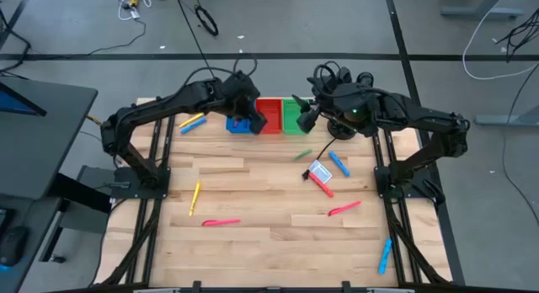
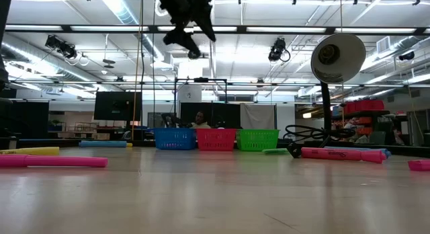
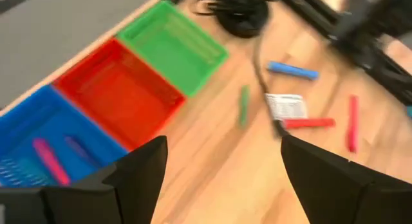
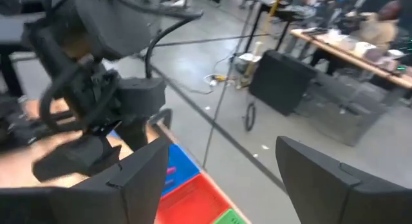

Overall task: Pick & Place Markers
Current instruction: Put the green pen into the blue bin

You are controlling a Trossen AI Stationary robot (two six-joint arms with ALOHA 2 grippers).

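Left pincer (image 1: 249,102) is held open and empty above the blue bin (image 1: 240,123), at about 12 o'clock on the worktop (image 1: 269,242), its arm stretched in from 9 o'clock. Inside that bin a pink marker (image 3: 50,161) and a purple marker (image 3: 80,149) are seen. Right pincer (image 1: 305,118) is also spread open and empty, raised over the green bin (image 1: 295,116), its arm folded in from 3 o'clock. The red bin (image 1: 269,114) is set between the two. Remaining markers are scattered: a yellow marker (image 1: 195,196) at 9 o'clock, a pink marker (image 1: 221,222) at 7 o'clock, a blue marker (image 1: 338,164) at 2 o'clock beside a white card (image 1: 320,170), and a blue marker (image 1: 385,255) at 5 o'clock.
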